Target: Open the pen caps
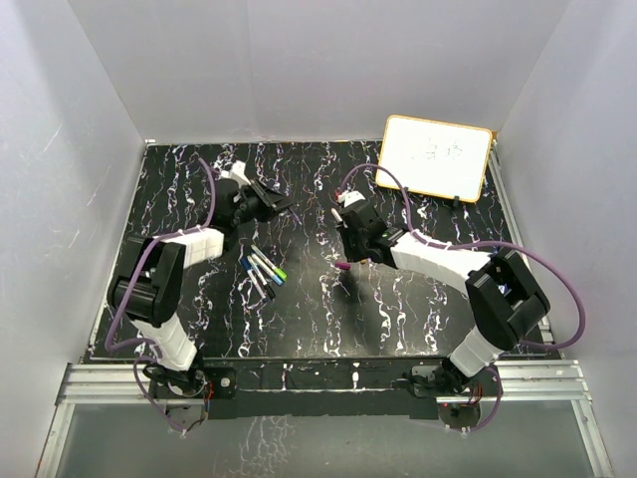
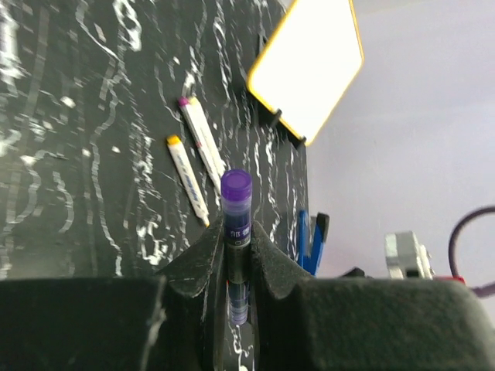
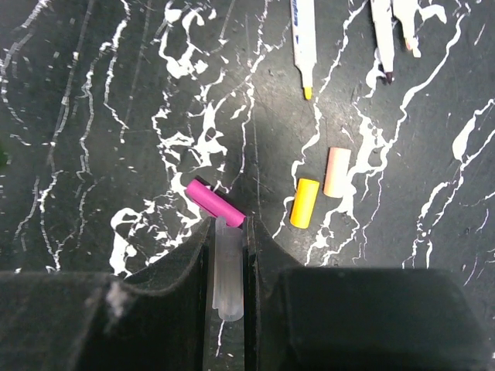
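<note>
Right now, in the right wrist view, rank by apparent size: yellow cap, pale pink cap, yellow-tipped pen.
Largest: yellow-tipped pen, even cropped.
Then yellow cap and pale pink cap, too alike to rank.

Two white-and-black arms (image 1: 194,244) trail purple cables (image 1: 212,184) and end in black fingers (image 2: 193,270).

Plain white walls (image 1: 299,60) enclose a black, white-veined tabletop (image 1: 328,319), with an aluminium rail (image 1: 100,381) along the frame's bottom.
</note>
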Robot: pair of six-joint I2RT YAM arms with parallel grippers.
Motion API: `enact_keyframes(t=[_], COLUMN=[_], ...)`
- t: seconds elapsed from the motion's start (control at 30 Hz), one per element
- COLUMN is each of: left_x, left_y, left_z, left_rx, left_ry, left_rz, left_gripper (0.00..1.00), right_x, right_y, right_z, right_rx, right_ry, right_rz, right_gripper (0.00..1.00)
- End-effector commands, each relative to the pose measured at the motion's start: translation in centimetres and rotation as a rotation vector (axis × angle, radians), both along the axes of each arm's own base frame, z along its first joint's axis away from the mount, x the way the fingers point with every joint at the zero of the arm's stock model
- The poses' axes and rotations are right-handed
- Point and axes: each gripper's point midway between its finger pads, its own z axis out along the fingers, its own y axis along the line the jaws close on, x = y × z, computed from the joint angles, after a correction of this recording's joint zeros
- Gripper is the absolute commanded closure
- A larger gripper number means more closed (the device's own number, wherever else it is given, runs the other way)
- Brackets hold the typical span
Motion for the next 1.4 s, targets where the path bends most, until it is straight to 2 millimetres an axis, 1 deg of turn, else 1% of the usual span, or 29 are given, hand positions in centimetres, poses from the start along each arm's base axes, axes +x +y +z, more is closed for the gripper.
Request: enact_keyframes(t=[0.0,0.13,0.23,0.3,0.43,0.53,0.6,0.83,1.0,1.07,1.37], left_x=[-0.9,-1.0,-0.8,-0.7,-0.4,0.1,0.2,0.5,0.6,0.7,0.5], left_y=[-3.1,-4.8,-5.6,-6.1,-7.1,-7.9,-8.3,-9.6,-10.0,-10.2,-10.4], left_z=[0.5,-1.8,-3.4,-4.4,-5.5,-5.7,-6.4,-7.7,-8.6,-8.7,-9.5], left_rx=[-0.044,-0.06,-0.099,-0.109,-0.096,-0.099,-0.097,-0.097,-0.092,-0.094,-0.087], left_ry=[-0.027,0.013,0.051,0.069,0.087,0.093,0.107,0.133,0.156,0.157,0.178], left_rz=[-0.078,-0.087,-0.078,-0.076,-0.071,-0.069,-0.065,-0.066,-0.067,-0.068,-0.08], left_gripper=[1.0,1.0,1.0,1.0,1.0,1.0,1.0,1.0,1.0,1.0,0.86], right_x=[1.8,1.7,1.5,1.3,0.9,0.6,0.5,0.4,0.4,0.4,0.5], right_y=[-0.2,-0.7,-1.1,-1.3,-1.6,-1.9,-2.0,-2.2,-2.4,-2.5,-2.4], right_z=[0.6,0.1,-0.4,-0.8,-1.3,-1.6,-1.6,-1.3,-1.3,-1.4,-1.5], right_rx=[0.021,0.016,0.006,-0.004,-0.01,-0.011,-0.013,-0.009,-0.013,-0.015,-0.009], right_ry=[-0.063,-0.05,-0.037,-0.028,-0.016,-0.009,-0.008,-0.011,-0.012,-0.008,-0.004], right_rz=[-0.043,-0.058,-0.061,-0.06,-0.06,-0.063,-0.066,-0.066,-0.067,-0.067,-0.065], right_gripper=[1.0,1.0,1.0,1.0,1.0,1.0,1.0,1.0,1.0,1.0,1.0])
